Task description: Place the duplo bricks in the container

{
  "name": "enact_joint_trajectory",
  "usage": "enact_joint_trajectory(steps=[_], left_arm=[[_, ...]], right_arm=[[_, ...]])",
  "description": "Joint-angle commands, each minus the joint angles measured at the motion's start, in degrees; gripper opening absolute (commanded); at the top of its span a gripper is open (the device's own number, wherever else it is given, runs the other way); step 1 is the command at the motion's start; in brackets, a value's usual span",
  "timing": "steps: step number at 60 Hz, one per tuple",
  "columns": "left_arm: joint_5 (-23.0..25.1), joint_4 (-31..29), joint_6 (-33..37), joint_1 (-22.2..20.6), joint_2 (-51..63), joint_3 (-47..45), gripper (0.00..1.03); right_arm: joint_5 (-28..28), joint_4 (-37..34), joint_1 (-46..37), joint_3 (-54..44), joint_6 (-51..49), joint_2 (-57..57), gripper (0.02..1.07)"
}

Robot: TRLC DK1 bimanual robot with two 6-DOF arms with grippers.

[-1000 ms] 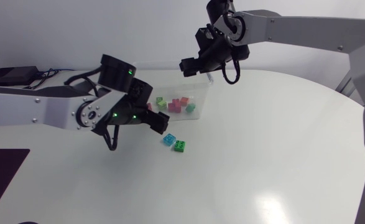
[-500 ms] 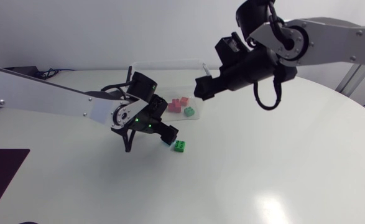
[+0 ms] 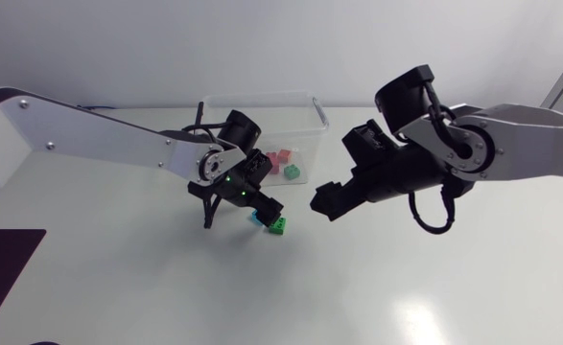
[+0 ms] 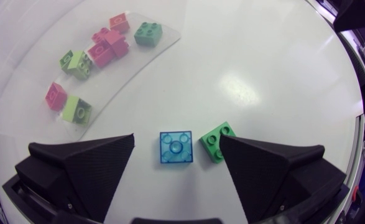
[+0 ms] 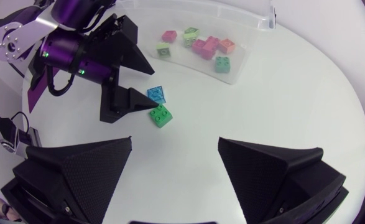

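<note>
Left hand [image 4: 177, 143] is spread wide and gripping nothing, down low over the desk [image 3: 406, 287]. The blue brick [image 4: 176, 148] lies between its fingers, and neither finger touches it. The green brick [image 4: 214, 142] sits right beside the blue one, at its four o'clock seen from above, close by one fingertip. The clear container [image 3: 262, 100] stands at twelve o'clock from that hand, with pink and green bricks [image 4: 101, 48] lying inside. Over at three o'clock, the right hand [image 3: 321, 203] hangs wide open too, empty, well apart from the two loose bricks.
</note>
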Motion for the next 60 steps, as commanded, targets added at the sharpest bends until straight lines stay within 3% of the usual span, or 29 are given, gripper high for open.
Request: enact_joint_trajectory(steps=[1, 34, 40, 49, 52, 55, 60], left_arm=[[0.58, -1.10, 1.76, 0.07, 1.97, 2.19, 0.91], [0.58, -2.77, 5.10, 1.91, 5.22, 2.89, 0.80], [0.58, -3.39, 5.72, 1.82, 6.45, 4.03, 0.65], [0.58, -4.00, 6.33, 1.56, 7.77, 5.53, 0.55], [0.67, -4.00, 6.33, 1.47, 8.12, 5.88, 0.45], [0.84, -4.00, 6.33, 1.38, 8.56, 6.41, 0.27], [0.84, -4.00, 6.42, 1.38, 8.91, 6.58, 0.24]], right_arm=[[-0.66, 1.05, -0.31, -2.95, -0.82, -1.35, 1.03], [-1.10, 1.67, 1.18, -7.61, -1.35, -2.50, 1.03], [-1.10, 1.67, 2.85, -7.43, -2.05, -0.56, 1.03], [-1.01, 1.93, 4.43, -6.29, -5.56, 2.87, 1.03], [-1.01, 2.19, 4.43, -5.41, -7.32, 5.15, 1.03], [-1.10, 2.63, 4.17, -4.44, -8.99, 7.35, 1.03], [-1.10, 3.69, 3.99, -3.04, -11.10, 10.51, 1.03]])
